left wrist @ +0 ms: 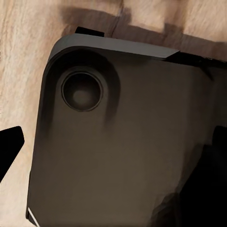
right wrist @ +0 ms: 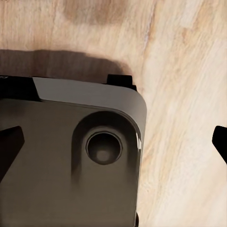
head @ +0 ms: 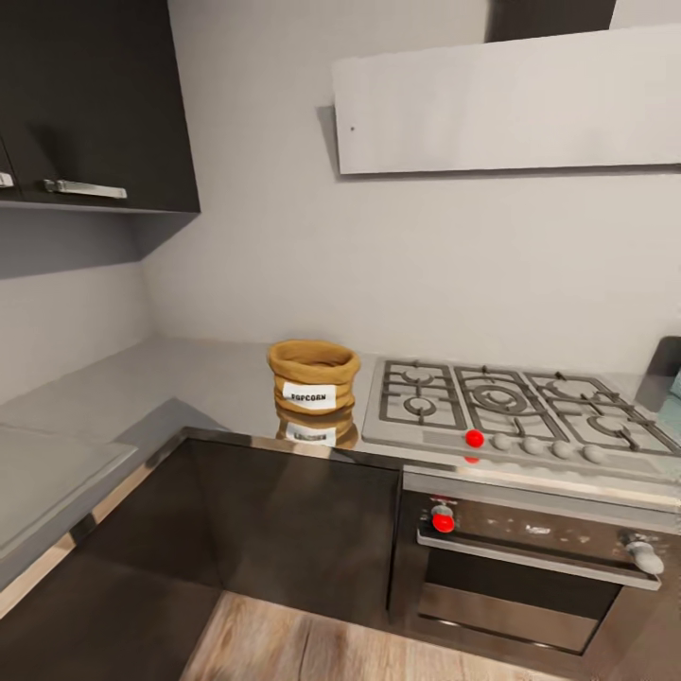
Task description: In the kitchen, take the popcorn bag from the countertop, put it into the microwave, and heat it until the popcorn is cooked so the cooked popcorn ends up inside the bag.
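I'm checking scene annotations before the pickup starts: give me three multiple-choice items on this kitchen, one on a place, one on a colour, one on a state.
1. Where does the popcorn bag stand?
A. On the countertop, left of the gas hob
B. On the hob's grates
C. On the wooden floor

2. What colour is the leftmost hob knob?
A. Grey
B. Red
C. White

3. How is the oven door?
A. Ajar
B. Wide open
C. Closed

Answers: 1 A, the bag sits on grey steel beside the hob. 2 B, it is red, the others grey. 3 C, the door lies flush.
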Motion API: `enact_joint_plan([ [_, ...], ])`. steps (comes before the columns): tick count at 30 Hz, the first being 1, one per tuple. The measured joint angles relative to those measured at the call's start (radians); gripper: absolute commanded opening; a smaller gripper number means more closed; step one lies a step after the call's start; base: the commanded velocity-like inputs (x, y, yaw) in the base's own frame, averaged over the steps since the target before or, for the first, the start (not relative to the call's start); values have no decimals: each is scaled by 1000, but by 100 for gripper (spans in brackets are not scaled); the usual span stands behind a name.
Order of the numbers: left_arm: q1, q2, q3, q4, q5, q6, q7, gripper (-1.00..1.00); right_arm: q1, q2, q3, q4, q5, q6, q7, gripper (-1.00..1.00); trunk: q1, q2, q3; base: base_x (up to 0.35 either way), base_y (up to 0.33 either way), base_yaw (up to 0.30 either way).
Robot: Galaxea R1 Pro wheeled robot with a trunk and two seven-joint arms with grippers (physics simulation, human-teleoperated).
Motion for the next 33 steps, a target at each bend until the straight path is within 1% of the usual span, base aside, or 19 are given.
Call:
enact_joint_plan([
  [2,0,0,2,1,5,0,13,100,0,-2,1,0,2,3,1,100,0,0,0,0,0,-10],
  [4,0,-1,2,1,46,0,76,100,0,-3,4,0,7,8,1,100,0,0,0,0,0,-2],
  [6,0,-2,1,0,84,0,113,100,0,-3,5,-1,10,10,0,100,0,0,0,0,0,0],
  [8,0,-3,1,0,92,0,120,100,0,-3,5,-1,10,10,-9,100,0,0,0,0,0,0],
  [11,0,-3,1,0,96,0,124,100,0,4,6,-1,13,9,-36,100,0,0,0,0,0,0],
  [16,0,-3,3,0,96,0,127,100,0,5,7,-1,14,8,-41,100,0,0,0,0,0,0],
  [22,0,-3,4,-1,97,-1,127,100,0,0,7,0,10,9,-43,100,0,0,0,0,0,0],
  [33,0,-3,3,-1,97,-1,126,100,0,-6,7,0,8,12,-44,100,-42,77,35,0,0,0],
])
